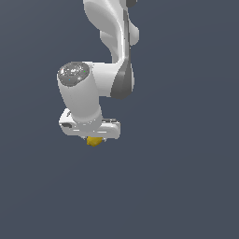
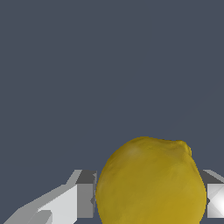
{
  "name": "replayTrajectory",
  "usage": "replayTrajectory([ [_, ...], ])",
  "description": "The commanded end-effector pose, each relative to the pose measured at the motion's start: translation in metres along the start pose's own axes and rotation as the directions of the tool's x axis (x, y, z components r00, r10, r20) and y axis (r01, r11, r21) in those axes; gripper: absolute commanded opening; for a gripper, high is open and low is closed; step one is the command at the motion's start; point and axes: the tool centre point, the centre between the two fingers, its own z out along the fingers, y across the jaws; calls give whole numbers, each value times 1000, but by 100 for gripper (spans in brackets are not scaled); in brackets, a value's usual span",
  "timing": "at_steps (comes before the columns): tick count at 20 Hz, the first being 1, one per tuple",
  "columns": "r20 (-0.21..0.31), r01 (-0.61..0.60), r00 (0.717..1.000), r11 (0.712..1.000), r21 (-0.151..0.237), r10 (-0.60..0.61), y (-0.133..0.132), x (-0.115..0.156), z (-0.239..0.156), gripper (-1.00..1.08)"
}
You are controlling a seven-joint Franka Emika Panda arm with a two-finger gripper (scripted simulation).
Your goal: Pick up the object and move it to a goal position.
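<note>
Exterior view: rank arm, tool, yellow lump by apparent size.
1. Arm, by far the largest.
2. Tool: its white body is clearly wider than the lump.
3. Yellow lump, a small blob partly hidden under the tool, so its full size is unclear.

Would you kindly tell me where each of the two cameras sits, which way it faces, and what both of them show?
Exterior view: off the arm, apparently looking down on it against a plain dark grey surface; it shows the white Panda arm, its gripper and the small matte yellow roundish lump beneath it.
Wrist view: on the wrist, looking along the jaws; a grey-white finger shows either side of the lump, which sits between them.
Shared: the lump, the gripper, the grey background.
</note>
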Motion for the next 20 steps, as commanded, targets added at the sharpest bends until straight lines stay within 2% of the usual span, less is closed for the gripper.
replayTrajectory([
  [1, 0, 0, 1000, 1000, 0, 0, 6, 11, -15, -100],
  [11, 1, 1, 1000, 1000, 0, -1, 25, 46, -61, -100],
  [20, 1, 1, 1000, 1000, 0, -1, 33, 62, -81, -100],
])
